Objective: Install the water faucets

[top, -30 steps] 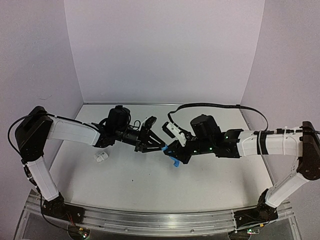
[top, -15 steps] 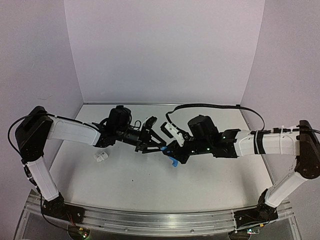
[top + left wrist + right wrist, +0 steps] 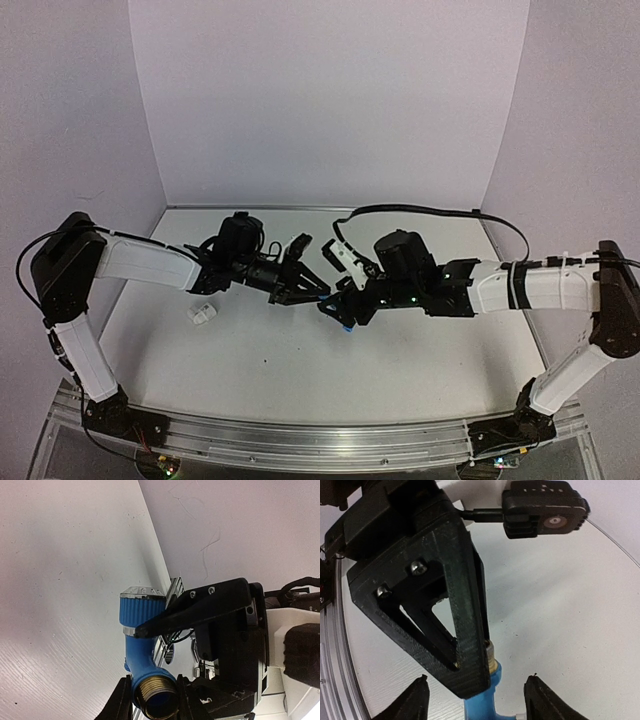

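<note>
A blue faucet [image 3: 141, 652] with a bent body, a ribbed blue knob and a brass threaded end hangs above the table [image 3: 420, 370] between the two arms. My left gripper [image 3: 152, 700] is shut on that threaded end. In the top view the faucet [image 3: 344, 323] shows as a small blue spot below the meeting grippers. My right gripper [image 3: 477, 697] is open, one fingertip on each side of the faucet [image 3: 481, 705] without touching it. A left finger [image 3: 465, 630] crosses in front of the brass thread. A small white fitting [image 3: 202, 313] lies on the table at the left.
White walls close in the table at the back and both sides. An aluminium rail [image 3: 300, 440] runs along the near edge with both arm bases on it. A black cable [image 3: 430, 212] loops over the right arm.
My right gripper has opened and let go of the blue faucet. My left gripper has shut on its threaded end. My right gripper has shifted slightly left.
</note>
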Available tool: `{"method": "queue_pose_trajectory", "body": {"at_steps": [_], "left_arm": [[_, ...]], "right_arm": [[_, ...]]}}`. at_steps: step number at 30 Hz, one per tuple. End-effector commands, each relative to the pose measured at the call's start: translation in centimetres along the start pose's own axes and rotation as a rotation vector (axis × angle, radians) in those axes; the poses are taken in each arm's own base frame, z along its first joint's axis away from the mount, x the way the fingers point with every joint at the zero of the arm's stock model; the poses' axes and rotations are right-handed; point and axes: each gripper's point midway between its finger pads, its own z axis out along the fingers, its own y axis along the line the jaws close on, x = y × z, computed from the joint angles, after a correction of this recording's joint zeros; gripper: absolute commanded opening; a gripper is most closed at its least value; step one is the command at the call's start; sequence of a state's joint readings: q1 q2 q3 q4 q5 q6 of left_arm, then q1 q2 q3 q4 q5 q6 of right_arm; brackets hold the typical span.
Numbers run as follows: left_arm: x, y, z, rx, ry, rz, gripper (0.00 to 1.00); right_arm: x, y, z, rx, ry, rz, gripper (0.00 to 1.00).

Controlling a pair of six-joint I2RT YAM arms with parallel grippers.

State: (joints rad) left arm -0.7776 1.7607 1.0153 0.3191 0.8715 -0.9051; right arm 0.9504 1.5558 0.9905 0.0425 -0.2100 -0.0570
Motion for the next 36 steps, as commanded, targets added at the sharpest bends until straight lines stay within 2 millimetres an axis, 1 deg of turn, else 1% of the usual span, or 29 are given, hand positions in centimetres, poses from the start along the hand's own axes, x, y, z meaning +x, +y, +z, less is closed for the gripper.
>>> {"method": "queue_pose_trajectory", "body": {"at_steps": [1, 2, 4, 5, 6, 8, 10, 11, 12, 13, 14, 15, 16, 18, 19, 20, 21, 23, 25, 27, 28, 29, 32, 33, 35, 36], "left_arm": [[-3.1, -2.5, -3.5, 0.01, -0.129, 0.122, 0.0], [-3.6, -2.3, -4.7, -0.006, -0.168, 0.136, 0.0], [-4.5, -2.2, -7.0, -0.028, -0.235, 0.143, 0.0], [-4.7, -2.3, -7.5, -0.031, -0.25, 0.144, 0.0], [-5.0, -2.6, -8.5, -0.033, -0.273, 0.157, 0.0], [-5.1, -4.0, -9.6, -0.025, -0.302, 0.214, 0.0], [-5.1, -4.8, -9.9, -0.018, -0.311, 0.252, 0.0], [-5.1, -5.6, -10.3, -0.008, -0.321, 0.279, 0.0], [-5.1, -6.5, -10.7, 0.005, -0.33, 0.306, 0.0], [-5.1, -6.8, -10.8, 0.01, -0.334, 0.317, 0.0], [-4.9, -7.8, -11.2, 0.029, -0.346, 0.347, 0.0], [-4.9, -8.1, -11.3, 0.034, -0.35, 0.355, 0.0], [-4.7, -9.7, -11.9, 0.075, -0.373, 0.394, 0.0], [-4.4, -11.2, -12.5, 0.13, -0.392, 0.427, 0.0], [-4.2, -11.9, -12.7, 0.151, -0.398, 0.441, 0.0], [-4.0, -12.8, -12.9, 0.178, -0.405, 0.46, 0.0], [-3.9, -13.2, -12.9, 0.188, -0.408, 0.472, 0.0], [-3.6, -14.1, -12.8, 0.206, -0.408, 0.495, 0.0], [-3.0, -15.2, -12.2, 0.232, -0.398, 0.514, 0.0], [-2.7, -15.8, -11.9, 0.252, -0.389, 0.524, 0.0], [-2.6, -16.1, -11.9, 0.257, -0.388, 0.529, 0.0], [-2.2, -16.5, -11.6, 0.269, -0.381, 0.534, 0.0], [-1.9, -17.0, -11.7, 0.285, -0.378, 0.545, 0.0], [-1.7, -17.2, -11.9, 0.29, -0.379, 0.55, 0.0], [-1.5, -17.6, -12.1, 0.298, -0.384, 0.562, 0.0], [-1.4, -17.8, -12.2, 0.301, -0.385, 0.565, 0.0]], "right_arm": [[-2.6, -1.9, -1.9, 0.119, -0.097, 0.103, 0.87], [-2.8, -2.4, -2.6, 0.148, -0.114, 0.148, 0.98], [-3.5, -2.4, -3.9, 0.146, -0.147, 0.183, 0.98], [-3.6, -2.2, -4.2, 0.139, -0.154, 0.191, 0.98], [-3.9, -1.9, -4.8, 0.119, -0.17, 0.215, 0.98], [-4.8, -2.1, -5.7, 0.119, -0.205, 0.296, 0.98], [-5.3, -2.4, -6.1, 0.126, -0.23, 0.36, 0.98], [-6.1, -2.6, -6.5, 0.112, -0.261, 0.436, 0.98], [-6.7, -2.1, -6.7, 0.071, -0.28, 0.459, 0.98], [-7.0, -1.6, -6.7, 0.041, -0.283, 0.46, 0.98], [-8.0, -0.4, -6.9, -0.048, -0.301, 0.476, 0.98], [-8.1, -0.3, -6.9, -0.062, -0.303, 0.483, 0.98], [-9.4, -0.3, -7.3, -0.132, -0.319, 0.54, 0.98], [-10.6, 0.0, -7.6, -0.233, -0.34, 0.578, 0.98], [-10.8, 0.2, -7.7, -0.264, -0.347, 0.584, 0.98], [-11.7, 0.2, -8.0, -0.298, -0.388, 0.593, 0.98], [-11.9, 0.5, -8.0, -0.323, -0.394, 0.597, 0.98], [-13.0, 1.2, -8.0, -0.388, -0.42, 0.597, 0.98], [-14.6, 2.3, -7.7, -0.5, -0.452, 0.584, 0.97], [-15.1, 2.8, -8.0, -0.547, -0.49, 0.568, 0.96], [-15.3, 2.9, -8.2, -0.563, -0.51, 0.558, 0.95], [-16.3, 3.4, -9.2, -0.604, -0.575, 0.514, 0.89], [-16.8, 4.4, -10.4, -0.688, -0.641, 0.465, 0.76], [-16.8, 4.6, -10.6, -0.707, -0.652, 0.456, 0.7], [-17.0, 4.8, -10.9, -0.728, -0.675, 0.444, 0.63], [-17.0, 4.8, -10.9, -0.731, -0.68, 0.444, 0.61]]}}
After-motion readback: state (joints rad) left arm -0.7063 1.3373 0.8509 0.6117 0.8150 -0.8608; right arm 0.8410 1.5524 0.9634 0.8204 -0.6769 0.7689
